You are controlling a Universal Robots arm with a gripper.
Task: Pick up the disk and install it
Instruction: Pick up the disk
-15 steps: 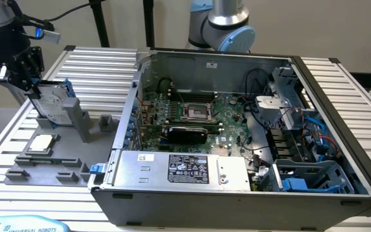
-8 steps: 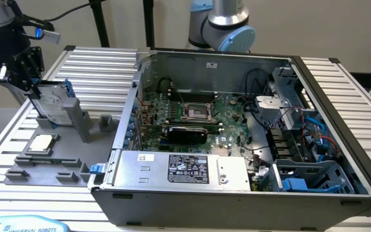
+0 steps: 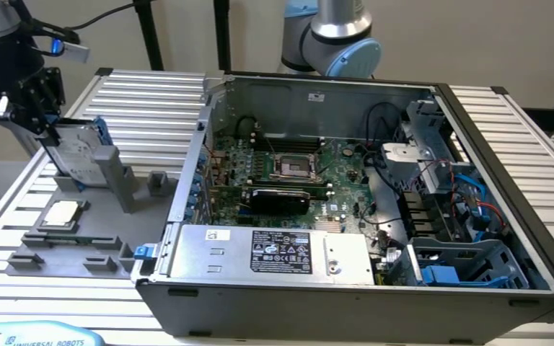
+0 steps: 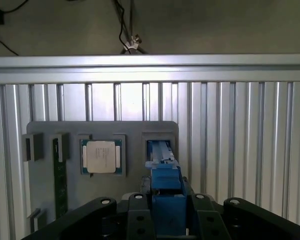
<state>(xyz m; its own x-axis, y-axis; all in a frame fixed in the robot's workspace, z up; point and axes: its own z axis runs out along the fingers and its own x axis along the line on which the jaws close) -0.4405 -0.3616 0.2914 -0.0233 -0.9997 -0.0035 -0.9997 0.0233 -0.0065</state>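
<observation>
- Currently the disk (image 3: 73, 155) stood on edge at the upright slot on the grey fixture's (image 3: 113, 249) far edge, at the corner farther from the computer case (image 3: 354, 306). Whether its lower end was clear of the slot could not be told.
- Gripper (image 3: 46, 130) fingers were narrowed onto the disk's top edge, holding it.
- Processor chip (image 3: 61, 213) lay flat mid-fixture, apart from the disk.
- Judgement: draw straight along the slot with the disk upright, so the blue carrier does not bind on the slot walls.

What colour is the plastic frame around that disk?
Bright blue. The frame around the disk shows best in the wrist view.
</observation>
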